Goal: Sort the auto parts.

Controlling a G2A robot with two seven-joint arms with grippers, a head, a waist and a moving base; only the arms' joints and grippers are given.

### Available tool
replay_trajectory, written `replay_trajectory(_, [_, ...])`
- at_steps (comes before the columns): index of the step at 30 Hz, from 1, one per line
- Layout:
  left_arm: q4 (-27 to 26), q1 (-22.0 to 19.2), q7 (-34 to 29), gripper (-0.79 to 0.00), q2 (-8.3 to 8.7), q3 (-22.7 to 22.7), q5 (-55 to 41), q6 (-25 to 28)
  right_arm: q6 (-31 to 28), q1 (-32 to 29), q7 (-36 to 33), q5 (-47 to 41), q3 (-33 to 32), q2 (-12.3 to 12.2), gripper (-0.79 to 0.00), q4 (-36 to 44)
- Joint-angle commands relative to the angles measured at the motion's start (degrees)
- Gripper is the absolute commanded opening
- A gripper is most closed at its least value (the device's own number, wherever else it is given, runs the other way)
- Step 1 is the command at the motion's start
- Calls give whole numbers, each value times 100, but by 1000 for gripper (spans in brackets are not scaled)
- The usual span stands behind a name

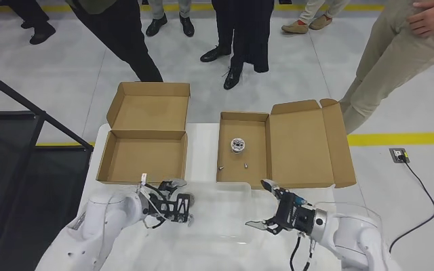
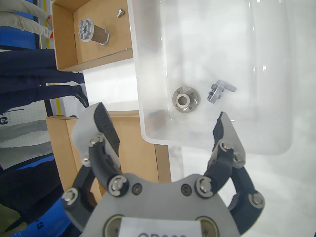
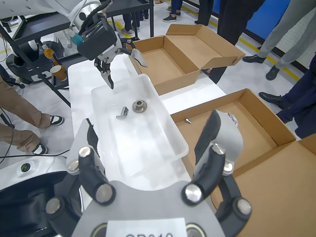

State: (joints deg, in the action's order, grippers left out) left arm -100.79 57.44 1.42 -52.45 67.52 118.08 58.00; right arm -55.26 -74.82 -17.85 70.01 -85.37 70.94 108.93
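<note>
Now, clear tray (image 3: pixel 148 134) on white tbl (image 1: pixel 202 149), grey floor (image 1: pixel 88 81).

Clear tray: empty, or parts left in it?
Not empty. A round flange and an L-shaped bracket lie side by side, not touching, on the floor of the clear tray.

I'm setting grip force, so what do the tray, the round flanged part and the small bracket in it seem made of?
Tray: likely plastic, clear and glossy; its walls are see-through with bright glints. Round flanged part: probably steel, dull grey machined finish, shiny around the bore. Bracket: looks like metal too, lighter matte grey, perhaps aluminium.
</note>
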Motion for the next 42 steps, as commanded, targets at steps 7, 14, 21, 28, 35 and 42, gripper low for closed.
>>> replay_trajectory(7, [-1,8,9,0,0,1,22,0,6,-1,-7,3,-1,-1,0,0])
replay_trajectory(14, [89,-110,-181,0,-3,-342,14,0,6,-1,-7,3,-1,-1,0,0])
replay_trajectory(21, [314,-701,-489,0,132,-1162,-172,0,6,-1,-7,3,-1,-1,0,0])
replay_trajectory(28, [614,-1269,-1195,-203,295,-1834,-936,0,6,-1,-7,3,-1,-1,0,0])
replay_trajectory(35, [1004,-1831,-1810,-185,287,-2484,-2089,0,6,-1,-7,3,-1,-1,0,0])
replay_trajectory(42, [1397,-2290,-2281,-108,207,-2983,-2966,0,6,-1,-7,3,-1,-1,0,0])
